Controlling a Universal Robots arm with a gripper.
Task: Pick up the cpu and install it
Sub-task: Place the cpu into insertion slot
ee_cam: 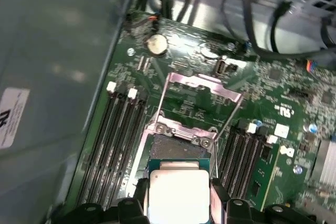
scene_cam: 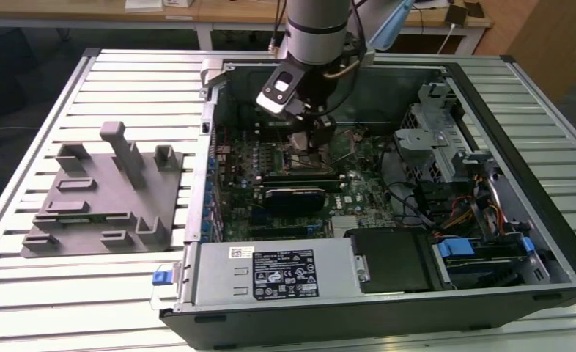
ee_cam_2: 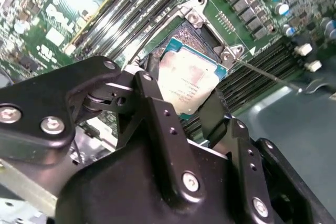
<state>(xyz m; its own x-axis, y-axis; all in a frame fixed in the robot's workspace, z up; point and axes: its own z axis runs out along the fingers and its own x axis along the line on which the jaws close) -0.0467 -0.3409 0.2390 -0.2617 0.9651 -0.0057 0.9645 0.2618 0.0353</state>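
Starting at the exterior view's left, we are looking at the grey moulded tray lying on the slatted desk, well apart from the work. Moving to the middle, we are reaching down into the open computer case with the gripper, which is hanging low over the motherboard. In the first wrist view we are pinching the cpu by two opposite edges, silvery top up, just short of the open socket, whose load plate is standing raised beyond it. In the second wrist view the black fingers are flanking the chip, and it is appearing to sit at a slight angle to the socket frame rather than square with it. That, we are judging, is the main risk: a skewed or off-centre descent could be pressing a corner onto the contacts and bending them, and a thin edge grip could be letting the chip slip. The thin lever beside the socket could also be catching a finger. Towards the exterior view's right, the drive cage is standing clear of the arm.
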